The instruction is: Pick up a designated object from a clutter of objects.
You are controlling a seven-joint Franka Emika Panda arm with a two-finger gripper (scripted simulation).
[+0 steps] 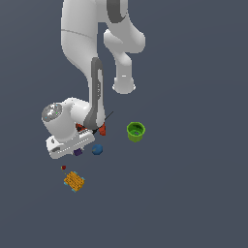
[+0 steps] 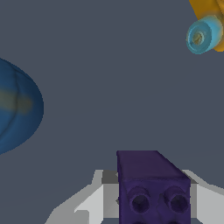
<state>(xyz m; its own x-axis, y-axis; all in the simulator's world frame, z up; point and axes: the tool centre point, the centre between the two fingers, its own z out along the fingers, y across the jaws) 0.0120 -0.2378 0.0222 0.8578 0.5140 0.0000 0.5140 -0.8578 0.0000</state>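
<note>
The designated object, a small dark purple block (image 2: 153,188) with round holes in its near face, sits between my fingers (image 2: 89,203) in the wrist view. Both pads lie flush against its sides. In the exterior view the purple block (image 1: 78,152) peeks out under the low white hand, and my gripper (image 1: 76,150) is shut on it close to the floor. The blue ball (image 1: 97,149) lies just to the exterior view's right of the hand. It also fills one edge of the wrist view as the blue ball (image 2: 17,107).
The orange-red power drill (image 1: 101,130) is partly hidden behind the arm. A green cup (image 1: 136,131) stands further to the exterior view's right. An orange-yellow block (image 1: 74,181) and a tiny red dot (image 1: 63,167) lie nearer the camera. That orange-yellow block (image 2: 210,17) also shows in the wrist view.
</note>
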